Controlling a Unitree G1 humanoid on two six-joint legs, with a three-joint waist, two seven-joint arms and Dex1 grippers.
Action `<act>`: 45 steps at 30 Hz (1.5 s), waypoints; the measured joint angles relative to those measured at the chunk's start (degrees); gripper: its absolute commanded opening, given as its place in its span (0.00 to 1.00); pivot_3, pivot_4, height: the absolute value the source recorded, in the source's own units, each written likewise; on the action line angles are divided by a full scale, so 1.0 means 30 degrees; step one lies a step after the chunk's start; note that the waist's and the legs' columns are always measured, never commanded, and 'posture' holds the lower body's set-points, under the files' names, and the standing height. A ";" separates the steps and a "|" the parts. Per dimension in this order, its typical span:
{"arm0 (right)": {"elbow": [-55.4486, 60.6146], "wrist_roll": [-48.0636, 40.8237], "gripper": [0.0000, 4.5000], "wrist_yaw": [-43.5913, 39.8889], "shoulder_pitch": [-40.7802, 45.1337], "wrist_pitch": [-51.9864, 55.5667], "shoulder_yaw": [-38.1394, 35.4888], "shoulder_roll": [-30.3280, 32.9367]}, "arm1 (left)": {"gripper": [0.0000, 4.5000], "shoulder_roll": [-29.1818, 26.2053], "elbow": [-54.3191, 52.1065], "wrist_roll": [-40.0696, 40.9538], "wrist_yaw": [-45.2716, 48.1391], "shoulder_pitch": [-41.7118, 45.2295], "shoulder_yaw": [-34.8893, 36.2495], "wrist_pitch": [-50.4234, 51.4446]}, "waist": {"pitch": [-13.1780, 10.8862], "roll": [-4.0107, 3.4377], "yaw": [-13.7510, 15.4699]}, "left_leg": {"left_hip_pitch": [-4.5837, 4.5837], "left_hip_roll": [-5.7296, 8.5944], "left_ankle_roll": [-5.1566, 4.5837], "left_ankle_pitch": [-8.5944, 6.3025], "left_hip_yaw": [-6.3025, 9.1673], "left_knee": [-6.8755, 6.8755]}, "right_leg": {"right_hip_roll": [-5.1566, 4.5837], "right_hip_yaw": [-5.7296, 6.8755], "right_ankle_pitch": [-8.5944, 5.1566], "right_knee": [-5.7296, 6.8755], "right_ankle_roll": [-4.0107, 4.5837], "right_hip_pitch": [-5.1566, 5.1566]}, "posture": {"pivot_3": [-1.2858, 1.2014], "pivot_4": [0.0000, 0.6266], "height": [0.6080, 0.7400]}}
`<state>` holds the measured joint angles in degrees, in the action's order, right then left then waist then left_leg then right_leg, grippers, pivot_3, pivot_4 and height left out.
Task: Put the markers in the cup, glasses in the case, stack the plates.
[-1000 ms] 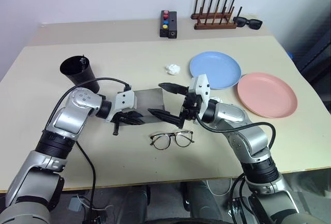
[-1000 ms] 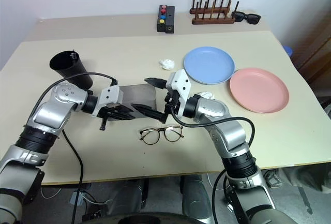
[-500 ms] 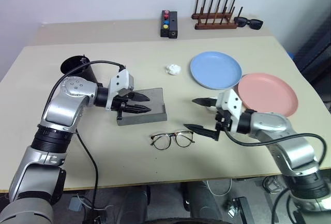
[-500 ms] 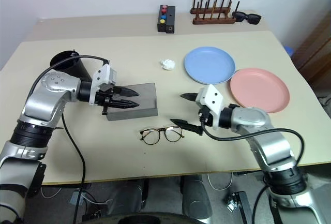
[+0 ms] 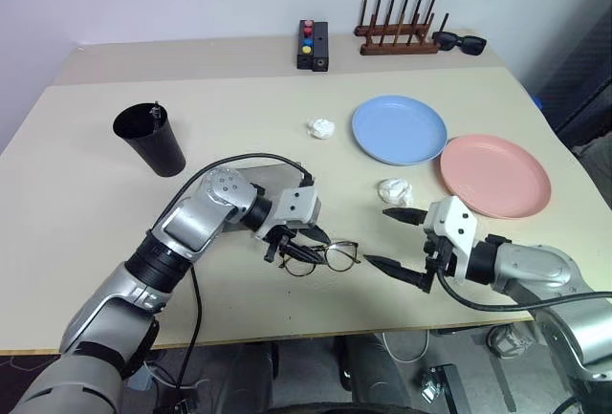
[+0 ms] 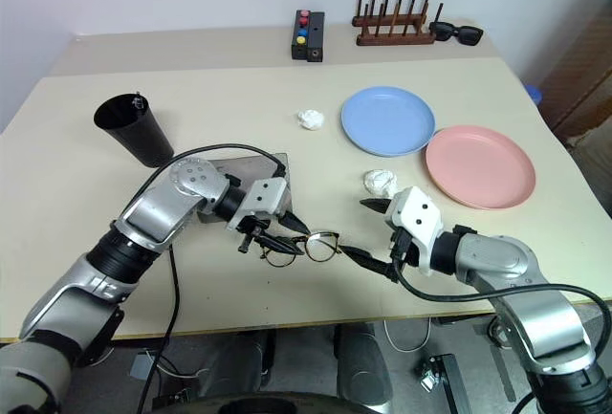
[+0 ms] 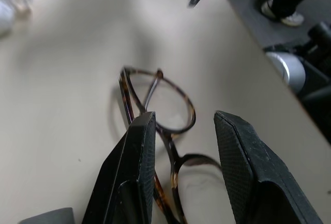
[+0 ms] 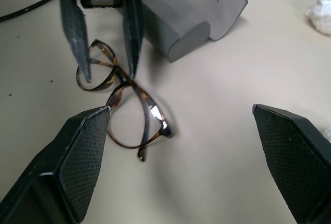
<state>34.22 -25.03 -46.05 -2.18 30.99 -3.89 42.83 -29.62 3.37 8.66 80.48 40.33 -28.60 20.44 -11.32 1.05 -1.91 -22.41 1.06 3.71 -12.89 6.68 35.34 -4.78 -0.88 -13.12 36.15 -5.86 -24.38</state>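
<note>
Lying flat on the beige desk (image 5: 86, 175), the glasses (image 5: 320, 257) are stretching their long axis from the left claw (image 5: 298, 245) toward the right claw (image 5: 405, 246). The left claw's parted fingers are straddling the bridge; the right claw is gaping wide, holding nothing. The grey case (image 8: 189, 6) is sitting just behind the left claw.

I count two plates (image 5: 399, 129), one cup (image 5: 149, 139), one case (image 8: 189, 9), one pair of glasses (image 5: 323, 256), two crumpled paper wads (image 5: 319, 128), one sunglasses (image 5: 460, 43).
</note>
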 measured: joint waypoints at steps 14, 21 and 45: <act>0.0353 -0.0161 1.00 0.1010 -0.0300 0.0269 -0.0007 -0.0366 | 0.39 0.0554 0.1090 -0.0887 0.0142 0.0219 -0.0164 -0.0682 | 0.0000 0.0001 0.0395 | -0.0008 0.0003 -0.0002 -0.0001 -0.0003 0.0019 | 0.0000 -0.0008 -0.0001 -0.0008 -0.0004 0.0007 | 0.52 0.24 0.99; 0.0339 -0.0152 1.00 0.1045 0.0048 0.0263 0.0257 -0.0425 | 0.01 0.0654 0.0822 -0.0808 0.0297 0.0164 -0.0101 -0.0333 | 0.0017 -0.0004 0.0385 | 0.0014 0.0003 -0.0008 -0.0004 -0.0004 0.0019 | -0.0001 -0.0007 -0.0002 -0.0013 -0.0004 0.0044 | 0.52 0.24 0.99; -0.1138 0.0020 1.00 0.0360 -0.0409 -0.0814 -0.1912 0.0219 | 0.01 -0.2253 0.2219 0.2458 0.0557 0.1637 0.5321 -0.0868 | 0.0010 0.0009 0.0394 | 0.0012 0.0002 -0.0012 -0.0007 -0.0003 0.0043 | 0.0006 -0.0004 -0.0001 -0.0010 -0.0002 0.0045 | 0.52 0.24 0.99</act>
<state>30.80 -24.97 -44.97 -3.40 28.55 -9.62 43.48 -36.38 10.03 16.03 82.15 45.24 -12.64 17.84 -11.29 1.08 -0.73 -22.38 1.06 3.68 -12.91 6.68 35.47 -4.76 -0.90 -13.13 36.12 -5.86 -24.24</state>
